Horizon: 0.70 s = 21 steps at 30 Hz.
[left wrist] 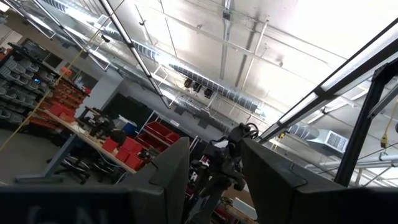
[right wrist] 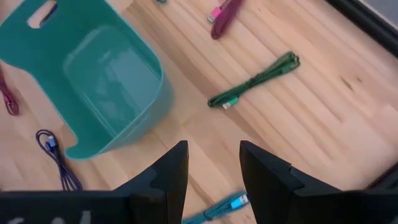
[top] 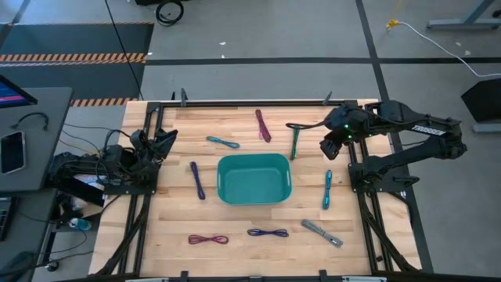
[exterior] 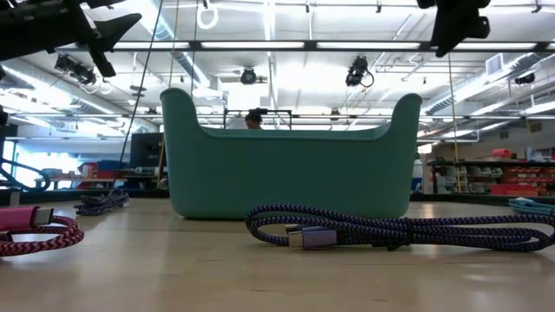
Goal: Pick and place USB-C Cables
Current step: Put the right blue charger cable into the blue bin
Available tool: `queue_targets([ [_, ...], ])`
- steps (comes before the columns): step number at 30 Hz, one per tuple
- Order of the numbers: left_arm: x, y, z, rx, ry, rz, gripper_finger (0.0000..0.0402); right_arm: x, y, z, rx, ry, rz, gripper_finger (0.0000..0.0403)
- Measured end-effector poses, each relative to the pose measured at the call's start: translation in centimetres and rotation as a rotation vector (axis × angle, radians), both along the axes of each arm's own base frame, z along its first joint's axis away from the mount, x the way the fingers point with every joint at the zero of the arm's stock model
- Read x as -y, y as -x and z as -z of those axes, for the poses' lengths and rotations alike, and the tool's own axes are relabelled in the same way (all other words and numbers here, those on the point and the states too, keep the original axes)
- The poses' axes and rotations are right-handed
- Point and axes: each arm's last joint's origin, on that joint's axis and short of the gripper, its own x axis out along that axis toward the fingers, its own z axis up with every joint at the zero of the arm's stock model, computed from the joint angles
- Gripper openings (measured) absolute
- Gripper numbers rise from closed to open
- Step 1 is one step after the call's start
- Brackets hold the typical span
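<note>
USB-C cables lie scattered on the table [top: 235, 227] around an empty teal bin [top: 254, 178] in the high view, so by my reading nothing has been placed yet and all of them remain to be moved. Above the bin sit a teal cable [top: 223, 142], a maroon cable [top: 263, 125] and a green cable [top: 295, 141]; a purple cable [top: 197, 180] lies left of the bin, a second teal cable [top: 327, 189] right of it, and along the lower part of the frame are a red cable [top: 207, 239], a dark purple cable [top: 268, 233] and a grey cable [top: 322, 233]. The right gripper [top: 330, 146] hovers at upper right, between the green cable and the second teal one; the left gripper [top: 160, 142] waits at the table's left edge.

In the low view the bin [exterior: 290, 169] fills the middle, with the dark purple cable [exterior: 390, 230] in front of it at lower right and the red cable [exterior: 35, 230] at lower left.

The left wrist view points up at the ceiling; the left jaws stand apart, holding nothing.

The right wrist view looks down: the bin [right wrist: 134, 118] at upper left shows a bare floor, the green cable [right wrist: 255, 81] lies at centre right, the maroon cable [right wrist: 224, 15] at the top, and the teal cable [right wrist: 214, 210] pokes out between the jaws at the bottom. The right jaws are parted and empty, above the table.
</note>
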Motion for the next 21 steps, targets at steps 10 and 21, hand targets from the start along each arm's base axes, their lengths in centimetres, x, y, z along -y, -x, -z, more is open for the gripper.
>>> queue_targets([
  [10, 0.0, 0.0, 0.1, -0.009, 0.000, 0.000, 0.0153, -0.8, 1.6, 0.9, -0.164, -0.142, 0.140, 0.0150],
  [21, 0.0, -0.1, 0.2, -0.023, -0.001, 0.000, 0.0153, -3.8, 1.9, 5.8, -0.358, -0.248, 0.275, 0.0150],
])
